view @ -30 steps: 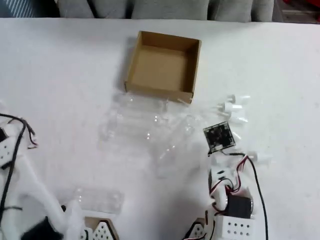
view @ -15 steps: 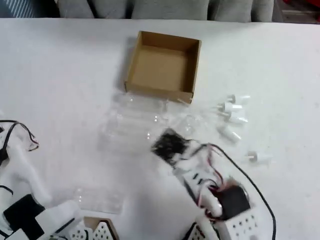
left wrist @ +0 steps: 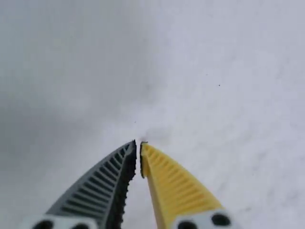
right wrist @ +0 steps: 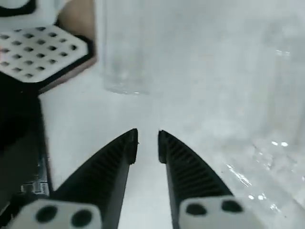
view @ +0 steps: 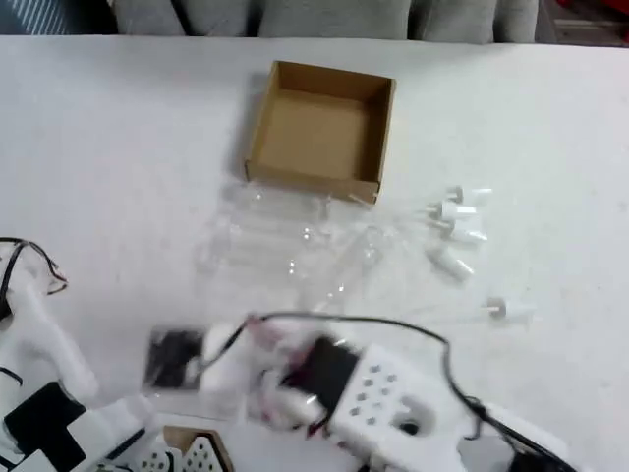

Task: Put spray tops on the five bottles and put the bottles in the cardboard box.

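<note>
Just ahead of the right gripper [right wrist: 147, 138], a clear bottle [right wrist: 121, 52] is cut off by the picture's edge, its neck out of sight; a second clear bottle [right wrist: 281, 100] to one side of the gripper is cropped too. From above, the right arm [view: 334, 383] is a blur across the table [view: 118, 147], and the clear bottles [view: 285, 241] beyond it are too faint to count.

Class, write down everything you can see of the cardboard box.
The box is brown cardboard, square and shallow, with four low walls and no lid. It is empty and sits flat, slightly turned, on the white table at the far middle. Clear bottles lie by its near wall; contact cannot be told.
</note>
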